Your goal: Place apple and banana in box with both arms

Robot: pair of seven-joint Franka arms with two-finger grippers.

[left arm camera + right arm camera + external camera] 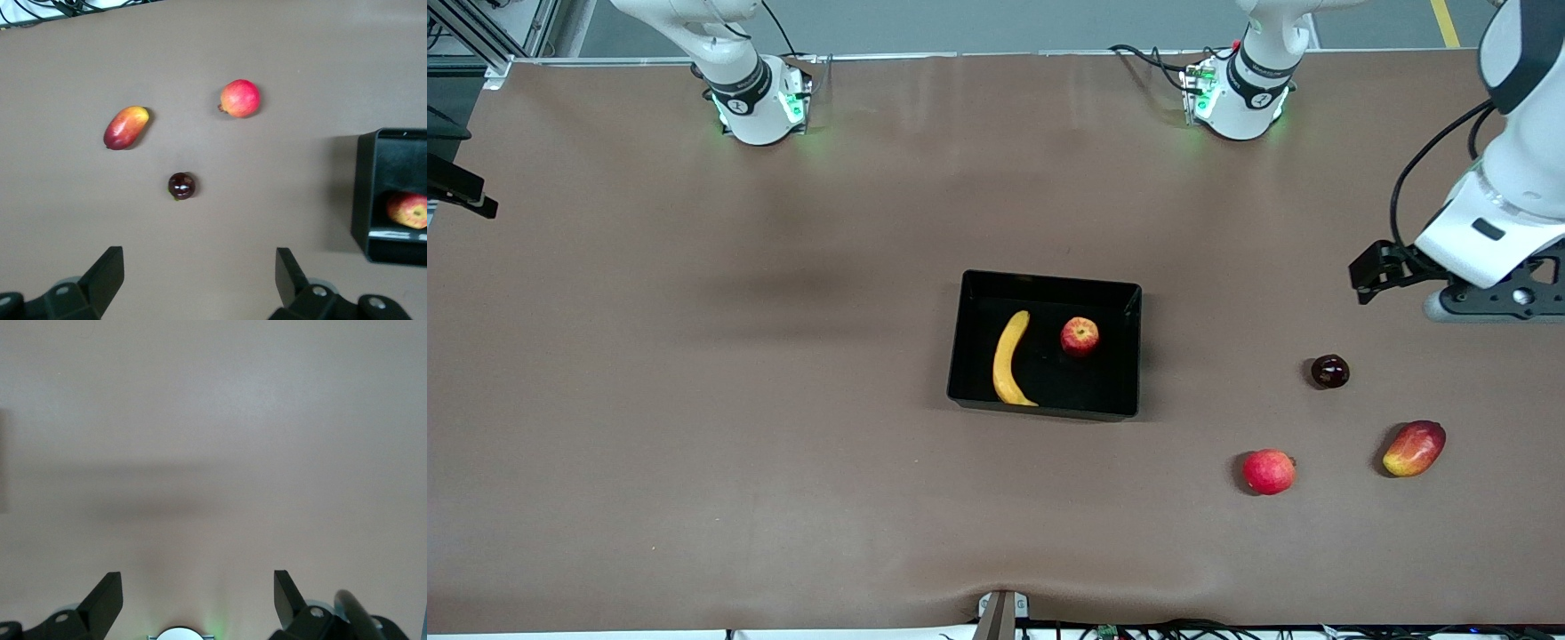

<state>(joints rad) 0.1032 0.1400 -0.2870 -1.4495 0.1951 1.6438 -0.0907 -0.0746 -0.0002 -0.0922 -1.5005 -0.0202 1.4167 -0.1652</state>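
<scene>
Brown tabletop [694,427] carries the black box [1049,281] at centre, banana [1009,360] at nine o'clock inside, apple [1080,337] at two. Little can slip now, I judge, unless an arm sweeps the box. Left gripper [200,283] hovers spread and empty over the dark fruit [181,185]; right gripper [198,603] waits over bare table, spread and empty.

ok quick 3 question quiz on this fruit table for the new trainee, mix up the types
1. True or false: the banana and the apple both lie in the box.
2. Multiple choice: the left gripper is A) shut on the mango, B) open and holding nothing, C) inside the box.
3. Fill in: of the three fruits on the table outside the box, the one nearest the front camera is the round ____ one.

Key
1. True.
2. B; the right gripper is open and empty too, over bare table.
3. Red-pink; the mango and the dark fruit lie farther from it.
</scene>
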